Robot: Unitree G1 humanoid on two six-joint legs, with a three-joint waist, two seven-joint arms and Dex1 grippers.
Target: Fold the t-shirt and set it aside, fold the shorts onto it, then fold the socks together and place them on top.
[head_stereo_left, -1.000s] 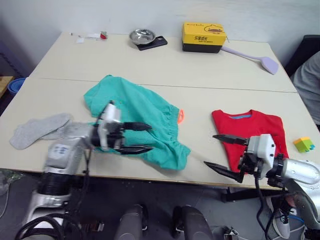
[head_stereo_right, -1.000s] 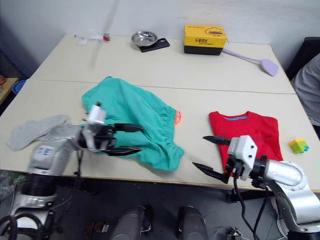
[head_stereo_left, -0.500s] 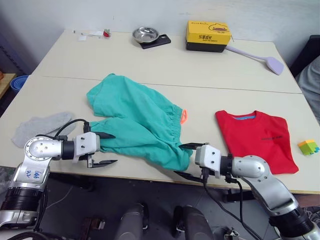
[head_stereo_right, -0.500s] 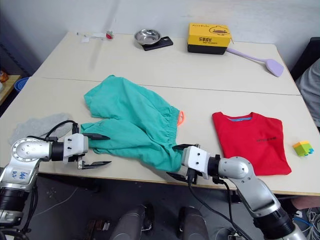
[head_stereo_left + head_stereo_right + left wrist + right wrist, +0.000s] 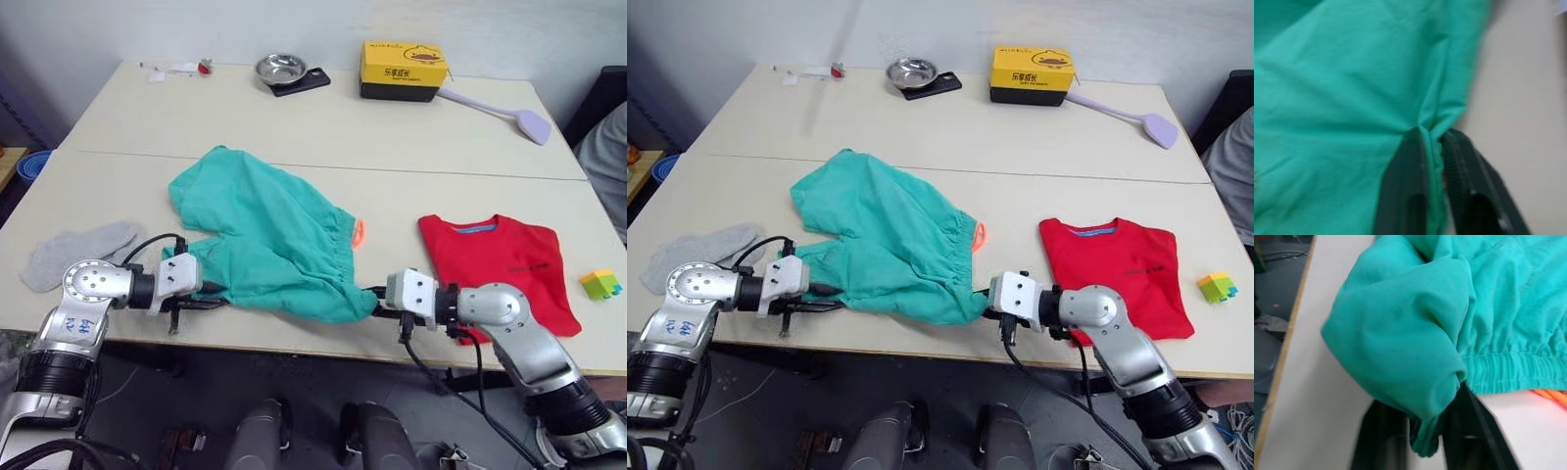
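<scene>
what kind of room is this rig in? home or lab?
Likely a lab or office test space, not a home: two plain work tables pushed together, a stray yellow box and metal bowl at the back, cables on the floor.

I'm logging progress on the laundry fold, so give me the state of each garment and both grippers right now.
Teal-green fabric shorts: unfolded, rumpled, pinched at both near corners.
Bright red cotton t-shirt: folded, flat, set aside.
Light grey knit socks: loose, untouched.
Left gripper: shut on the shorts.
Right gripper: shut on the shorts.
</scene>
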